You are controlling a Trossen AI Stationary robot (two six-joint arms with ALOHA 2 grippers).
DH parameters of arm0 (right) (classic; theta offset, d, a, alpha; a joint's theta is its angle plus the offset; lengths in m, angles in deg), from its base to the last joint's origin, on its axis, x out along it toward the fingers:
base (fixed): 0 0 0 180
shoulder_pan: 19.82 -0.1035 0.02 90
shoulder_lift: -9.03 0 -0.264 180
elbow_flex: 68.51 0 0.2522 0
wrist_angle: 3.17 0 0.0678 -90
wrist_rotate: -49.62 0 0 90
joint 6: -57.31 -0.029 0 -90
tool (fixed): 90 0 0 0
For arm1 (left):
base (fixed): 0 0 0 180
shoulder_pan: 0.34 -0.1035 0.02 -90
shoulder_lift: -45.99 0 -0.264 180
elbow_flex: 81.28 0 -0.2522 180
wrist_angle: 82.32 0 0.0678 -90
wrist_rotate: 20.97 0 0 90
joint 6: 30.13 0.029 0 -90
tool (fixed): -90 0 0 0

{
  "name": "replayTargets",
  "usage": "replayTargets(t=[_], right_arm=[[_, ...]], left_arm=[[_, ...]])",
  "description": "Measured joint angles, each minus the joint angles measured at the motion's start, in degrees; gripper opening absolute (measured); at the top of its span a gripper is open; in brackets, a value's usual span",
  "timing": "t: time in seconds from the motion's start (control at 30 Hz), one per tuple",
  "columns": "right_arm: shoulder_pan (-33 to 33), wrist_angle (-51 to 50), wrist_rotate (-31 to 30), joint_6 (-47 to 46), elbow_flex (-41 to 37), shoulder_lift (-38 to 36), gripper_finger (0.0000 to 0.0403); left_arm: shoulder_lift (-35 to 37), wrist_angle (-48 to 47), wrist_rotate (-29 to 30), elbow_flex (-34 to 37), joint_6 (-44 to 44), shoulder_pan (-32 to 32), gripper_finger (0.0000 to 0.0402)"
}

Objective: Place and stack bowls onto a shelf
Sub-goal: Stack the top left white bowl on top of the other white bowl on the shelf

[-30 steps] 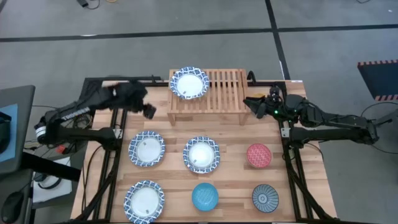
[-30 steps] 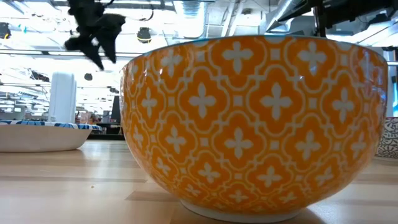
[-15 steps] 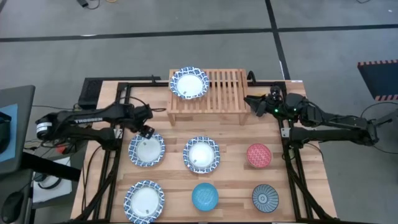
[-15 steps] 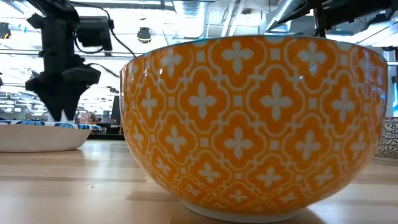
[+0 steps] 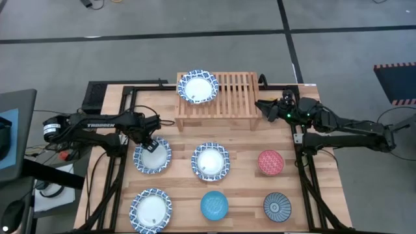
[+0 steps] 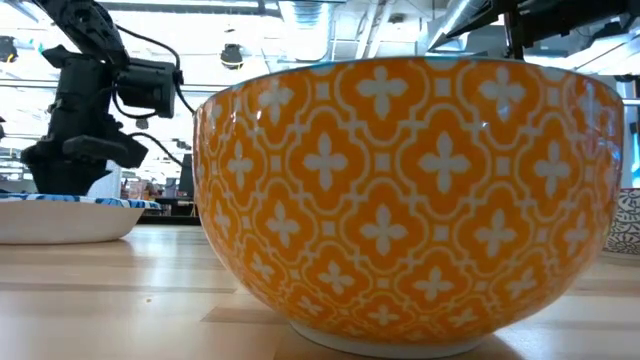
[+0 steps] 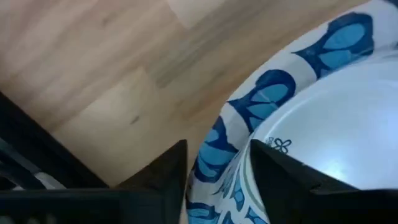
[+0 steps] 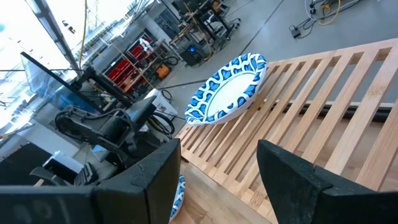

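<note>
Left pincer is down on the far-left rim of the white bowl in the middle row, left side of the worktop. In the wrist view its fingers are parted and straddle the rim, one outside, one inside, not closed on it yet.

Risks as I see them: it's a thin edge grip on a wide bowl, so if the fingers close shallow the bowl could tip or slide out on the lift. It could also swing and clip the shelf front on the way up.

One white bowl already sits on the shelf's left half, so stacking needs a clean drop on top or it'll land skewed and rock on the slats.

Right pincer waits just right of the shelf, fingers partly open, holding nothing. It's close enough that it could crowd the free right half.

Elsewhere: second white bowl right of the gripped one, another nearer, plus blue, red and dark patterned bowls. The yellow bowl fills the low view.
</note>
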Motion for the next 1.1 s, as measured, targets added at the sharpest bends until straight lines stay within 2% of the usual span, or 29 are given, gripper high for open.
replayTargets(t=[0.2, 0.3, 0.43, 0.67, 0.8, 0.97, 1.1], right_arm=[[0.54, 0.02, 0.03, 0.41, 0.00, 0.00, 0.0240], [1.20, 0.17, 0.02, 0.44, 0.00, 0.00, 0.0240], [1.79, 0.63, 0.04, 0.45, 0.00, 0.00, 0.0240], [1.99, 0.53, 0.22, 0.72, 0.00, 0.00, 0.0240], [1.99, -0.03, 0.24, 1.14, 0.00, 0.00, 0.0240], [2.26, 0.41, 0.20, 2.71, 0.00, 0.00, 0.0240], [3.63, 2.80, 0.15, 5.93, -0.02, 0.00, 0.0240]], left_arm=[[-0.19, -0.46, -3.15, -1.61, 0.04, 0.01, 0.0040], [0.30, -2.54, -3.24, -4.25, 0.04, 0.00, 0.0008], [0.30, -7.56, -2.18, -9.62, 1.66, 0.00, 0.0009], [0.30, -13.02, 3.31, -18.11, 6.49, -0.39, 0.0002], [0.30, -15.18, 2.33, -20.90, 7.23, -1.27, 0.0001], [0.30, -23.91, 2.18, -27.71, 7.17, -1.07, 0.0000], [0.99, -30.55, 5.19, -34.08, 5.81, 0.68, 0.0000]])
